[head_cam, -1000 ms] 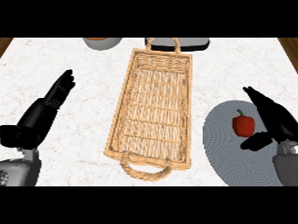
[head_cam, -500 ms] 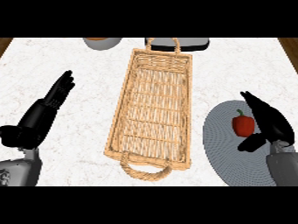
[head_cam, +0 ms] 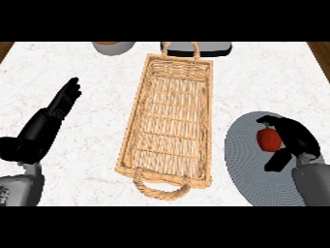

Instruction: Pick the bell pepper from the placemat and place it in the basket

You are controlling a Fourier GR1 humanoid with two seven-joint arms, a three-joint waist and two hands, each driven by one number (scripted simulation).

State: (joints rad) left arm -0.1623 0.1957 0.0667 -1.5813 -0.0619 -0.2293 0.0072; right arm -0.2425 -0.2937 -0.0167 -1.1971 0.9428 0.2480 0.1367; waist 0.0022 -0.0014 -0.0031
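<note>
Head view, looking down: the basket lies lengthwise on the pale marbled surface, a long wicker tray with 2 loop handles, 1 at its near end and 1 at its far end. It holds nothing.

To the right of the basket, just beside its near half, sits the round grey placemat. The red pepper with its green stem stands on the placemat's upper part, apart from the basket's right rim.

My right robot hand is at the pepper's right side, away from the basket. Its fingers curl over the pepper's top and its thumb reaches in below, so it is wrapped round the pepper. I cannot tell whether the pepper is lifted off the placemat.

My left robot hand rests well to the left of the basket, open, its fingers straight and pointing up the view, holding nothing.

Beyond the basket's far end, a grey bowl sits to the left and a dark object lies behind the far handle, both cut by the view's top.
</note>
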